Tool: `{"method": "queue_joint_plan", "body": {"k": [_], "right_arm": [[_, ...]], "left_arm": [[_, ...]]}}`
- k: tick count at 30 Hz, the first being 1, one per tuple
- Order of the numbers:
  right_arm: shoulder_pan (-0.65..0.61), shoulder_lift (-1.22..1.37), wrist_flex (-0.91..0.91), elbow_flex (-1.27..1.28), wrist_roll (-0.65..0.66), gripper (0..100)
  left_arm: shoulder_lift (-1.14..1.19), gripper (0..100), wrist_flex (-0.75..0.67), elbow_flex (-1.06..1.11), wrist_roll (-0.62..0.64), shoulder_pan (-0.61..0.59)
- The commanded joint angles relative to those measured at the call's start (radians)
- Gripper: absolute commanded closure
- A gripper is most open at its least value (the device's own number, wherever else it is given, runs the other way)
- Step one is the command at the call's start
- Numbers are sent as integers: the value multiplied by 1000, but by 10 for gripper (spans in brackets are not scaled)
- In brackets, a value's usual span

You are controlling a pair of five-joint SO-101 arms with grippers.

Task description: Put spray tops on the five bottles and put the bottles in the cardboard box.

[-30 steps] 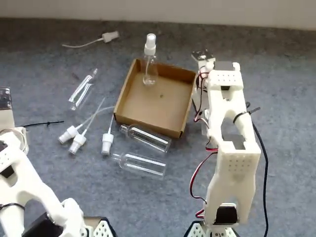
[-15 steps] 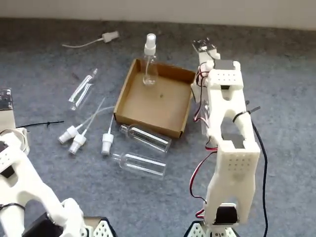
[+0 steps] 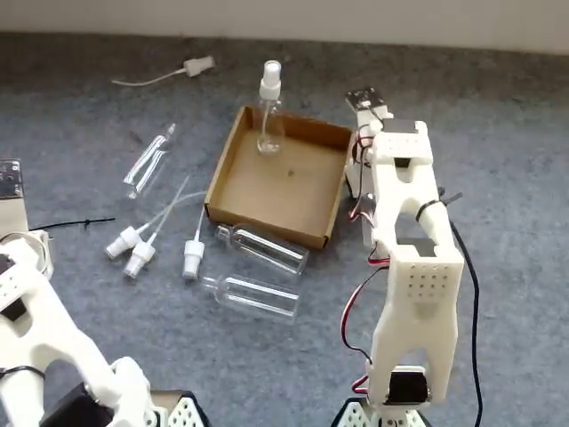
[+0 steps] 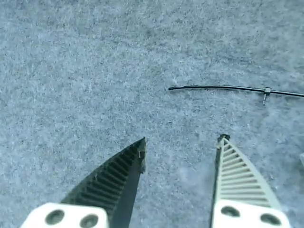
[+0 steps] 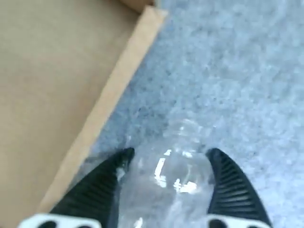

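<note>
The cardboard box [image 3: 277,182] lies mid-table, and a capped bottle [image 3: 269,114] stands upright in its far corner. Three clear uncapped bottles lie on the carpet: one to the left [image 3: 148,160], two in front of the box [image 3: 263,248] [image 3: 252,296]. Three spray tops [image 3: 124,240] [image 3: 140,258] [image 3: 193,257] lie front left, another far back [image 3: 198,65]. My right gripper [image 5: 168,154] is closing on a clear bottle [image 5: 173,183] just outside the box wall [image 5: 114,92]. My left gripper [image 4: 180,147] hangs open over bare carpet.
A black zip tie [image 4: 232,88] lies on the carpet ahead of the left gripper, also seen at the left of the table [image 3: 80,222]. The right arm [image 3: 411,240] stands along the box's right side. Grey carpet covers the table.
The right arm has shifted slightly toward the box, its wrist wobbling at the box's far right corner. The left arm and the loose bottles and tops have not moved.
</note>
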Motion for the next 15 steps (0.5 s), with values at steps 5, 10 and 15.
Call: {"method": "queue_joint_plan", "body": {"k": [5, 10, 15], "right_arm": [[15, -18, 91, -137, 41, 897], [61, -16, 280, -302, 147, 925], [76, -12, 392, -387, 261, 925]], "left_arm": [[-12, 775, -11, -4, -5, -5], [-12, 775, -11, -4, -5, -4], [-13, 775, -9, -4, -5, 1]]}}
